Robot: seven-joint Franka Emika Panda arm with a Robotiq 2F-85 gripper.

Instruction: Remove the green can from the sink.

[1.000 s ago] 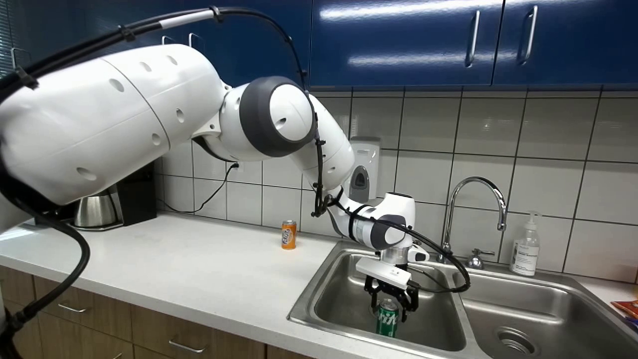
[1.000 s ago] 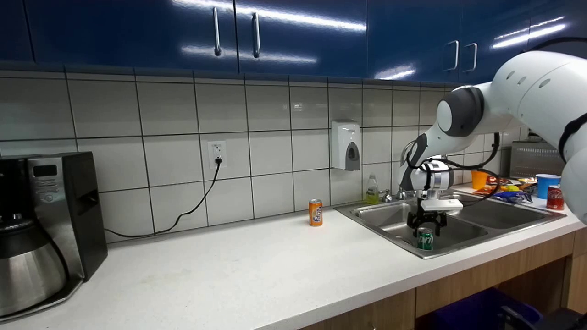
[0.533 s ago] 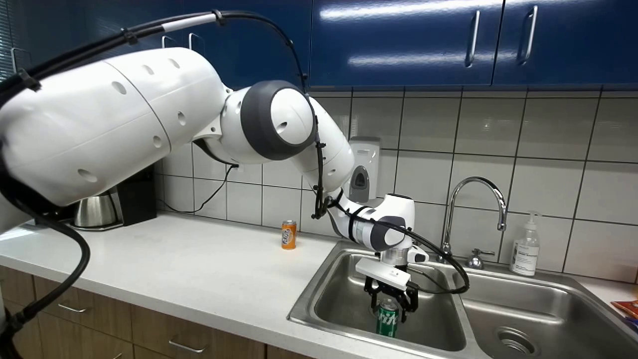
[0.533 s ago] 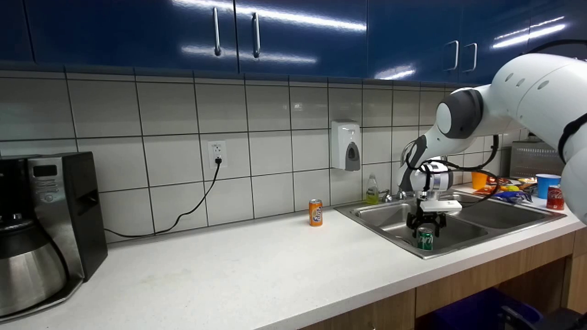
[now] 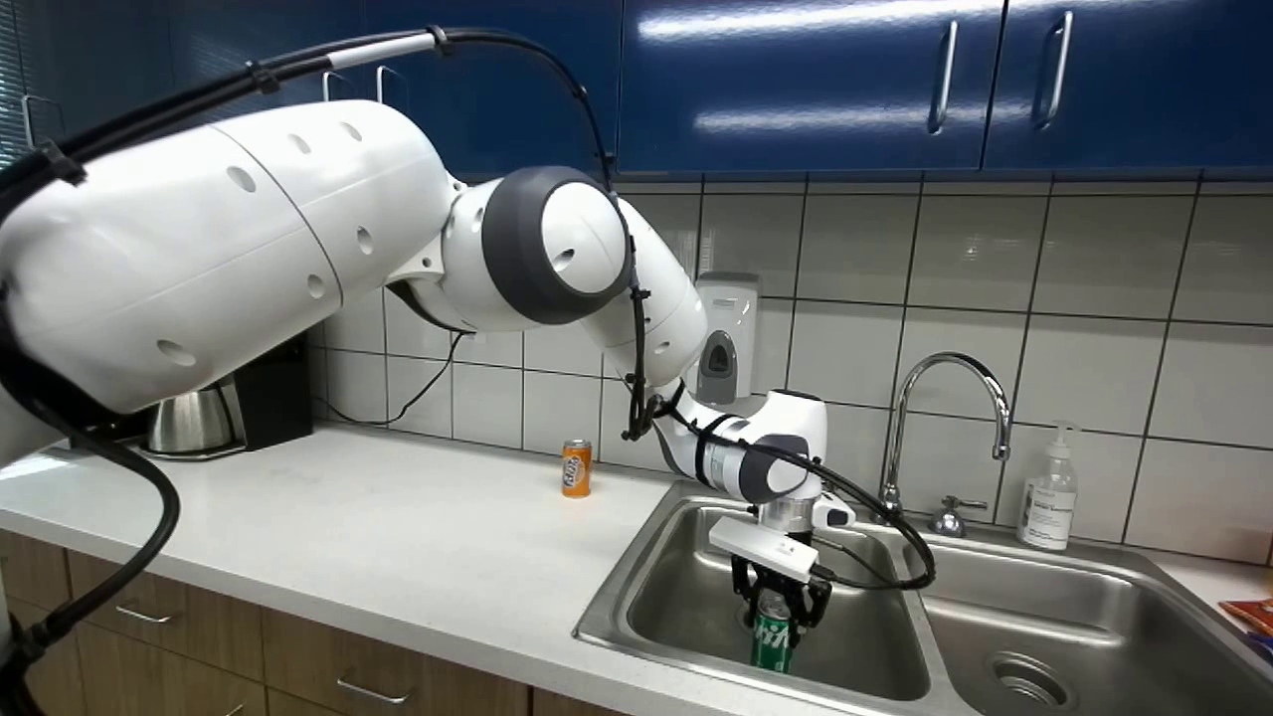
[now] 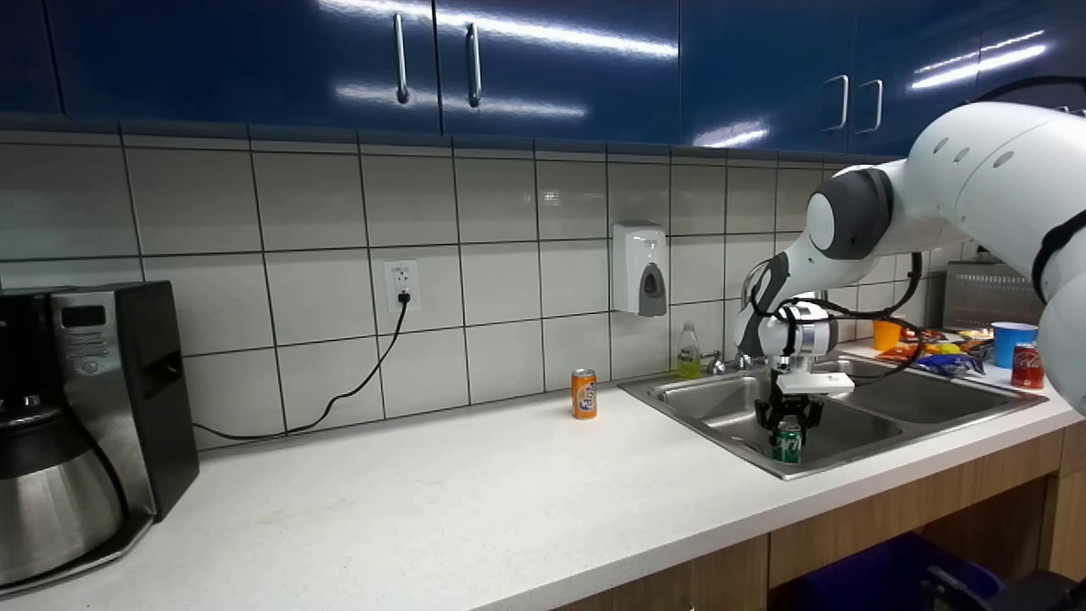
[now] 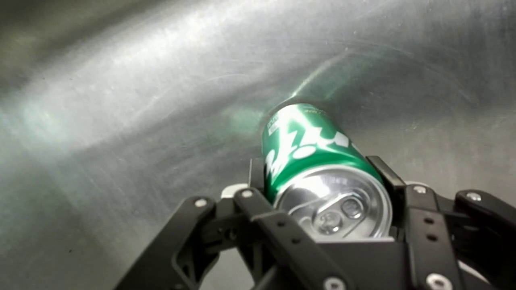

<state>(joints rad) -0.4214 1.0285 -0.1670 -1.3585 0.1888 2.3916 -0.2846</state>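
Tiled wall (image 5: pixel 865 249) & blue cupboards (image 5: pixel 796 80) at back, white tabletop (image 5: pixel 398 537) below. Left to right in an exterior view: orange can (image 5: pixel 576 468) upright on tabletop; sink (image 5: pixel 638 567), w/ green can (image 5: pixel 771 636) in the basin (image 5: pixel 676 597) nearest the orange one, which sits approx 10 o'clock from it; then faucet (image 5: pixel 950 357), approx 1 o'clock, well apart.

Key relation: green can is btwn the jaws, not ahead of them. Wrist view, L to R: a pad (image 7: pixel 256 173) at its 9 o'clock side, the can, a pad at its 3 o'clock side. Jaws narrow, at can width, look to be holding its upper part; grip force n/a from pics. Long axis runs lid to base toward approx 11 o'clock there; pads sit across it. Can is upright in both exterior views, base prob. on basin floor, so not lifted yet.

Next, I'd judge: straight up toward 12, then toward 9–10 over the rim. Risk: high hold, so base could swing or clip the rim if moved sideways too soon.
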